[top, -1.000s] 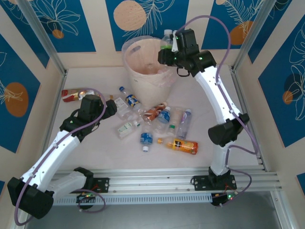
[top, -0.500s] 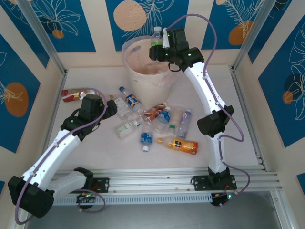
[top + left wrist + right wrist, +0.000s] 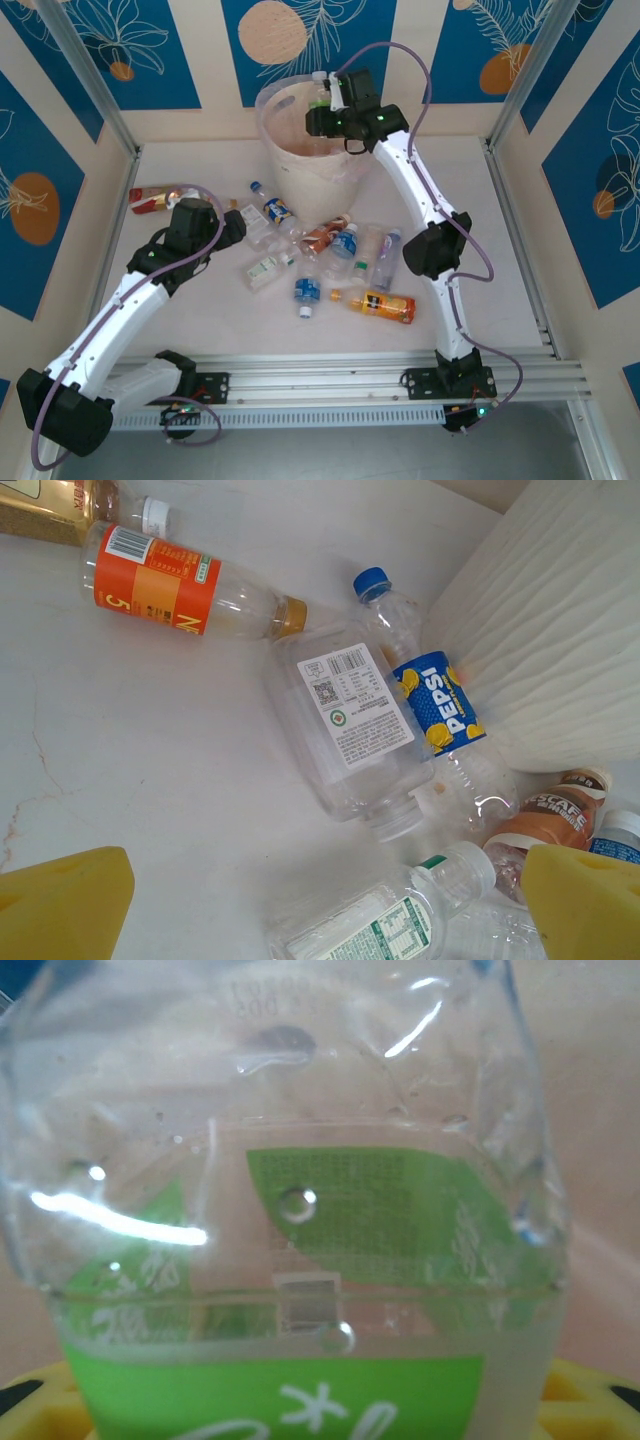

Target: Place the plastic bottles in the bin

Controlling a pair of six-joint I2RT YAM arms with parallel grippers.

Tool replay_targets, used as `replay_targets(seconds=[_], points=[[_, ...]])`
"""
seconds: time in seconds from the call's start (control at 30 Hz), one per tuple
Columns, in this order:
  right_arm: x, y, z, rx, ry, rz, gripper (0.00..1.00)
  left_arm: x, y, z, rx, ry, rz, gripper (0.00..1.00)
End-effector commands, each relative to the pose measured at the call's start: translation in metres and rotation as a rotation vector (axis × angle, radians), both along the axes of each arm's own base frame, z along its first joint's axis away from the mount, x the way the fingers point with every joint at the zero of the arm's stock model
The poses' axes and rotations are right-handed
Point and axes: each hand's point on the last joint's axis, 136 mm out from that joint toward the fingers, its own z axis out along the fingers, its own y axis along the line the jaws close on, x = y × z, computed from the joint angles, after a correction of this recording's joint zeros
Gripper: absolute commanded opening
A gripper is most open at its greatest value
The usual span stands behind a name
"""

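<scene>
Bin [image 3: 300,180], 12 o'clock on the table [image 3: 500,200]: pale matt plastic, wall finely ribbed, lined with crinkled clear film [image 3: 350,165]. Table: matt off-white, faintly scuffed. Green-label bottle [image 3: 300,1260]: clear glossy plastic beaded with droplets, label shiny. Pepsi bottle [image 3: 430,695] and orange-label bottle [image 3: 170,580]: thin clear plastic, dented, with glossy printed sleeves. Rail [image 3: 330,375], 6 o'clock: bare brushed metal.

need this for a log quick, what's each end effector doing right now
left end effector: open, empty
right end effector: opening to release green-label bottle, above the bin
</scene>
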Motion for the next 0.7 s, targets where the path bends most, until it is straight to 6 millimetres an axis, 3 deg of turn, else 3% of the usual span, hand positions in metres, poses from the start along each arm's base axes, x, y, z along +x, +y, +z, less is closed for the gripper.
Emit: replay_targets(seconds=[0.0,0.67], points=[[0.006,0.002,0.005,0.001,-0.034,0.027,0.56,0.001,0.002,0.014,-0.003,-0.027,-0.004,1.0],[0.022,0.001,-0.038,-0.085,-0.006,0.017,0.64,0.002,0.004,0.012,0.006,-0.016,0.009,1.0]])
